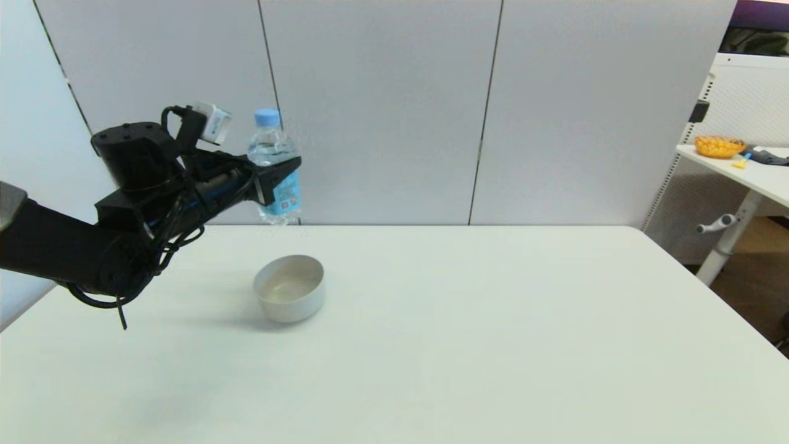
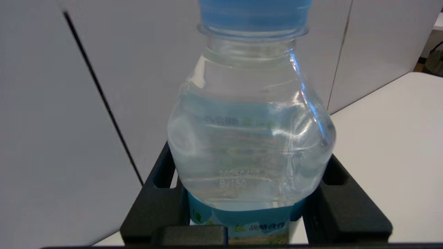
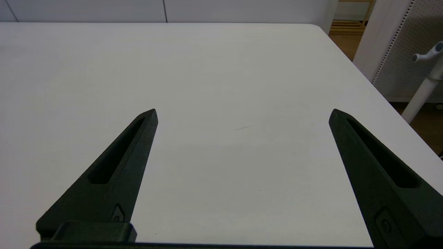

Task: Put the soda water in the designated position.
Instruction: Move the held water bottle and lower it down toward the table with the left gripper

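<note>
Between the left fingers (image 1: pixel 278 179) the soda water (image 1: pixel 274 166) is gripped at its label, upright, held clear above the desk (image 1: pixel 468 333) behind the bowl (image 1: pixel 289 288). Its base is cut off in the wrist view. Apart, the right fingers (image 3: pixel 242 116) are spread wide over bare desk.

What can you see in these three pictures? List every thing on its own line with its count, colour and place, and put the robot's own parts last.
Soda water: one, clear with light-blue cap and blue label, held upright in the air above the table's far left.
Bowl: one, beige, on the table below the bottle.
Table: one, white, in front of the robot.
Side table: one, white, far right, bearing an orange dish.
Left claw: one, black, shut on the bottle.
Right claw: one, black, open over bare tabletop.
</note>
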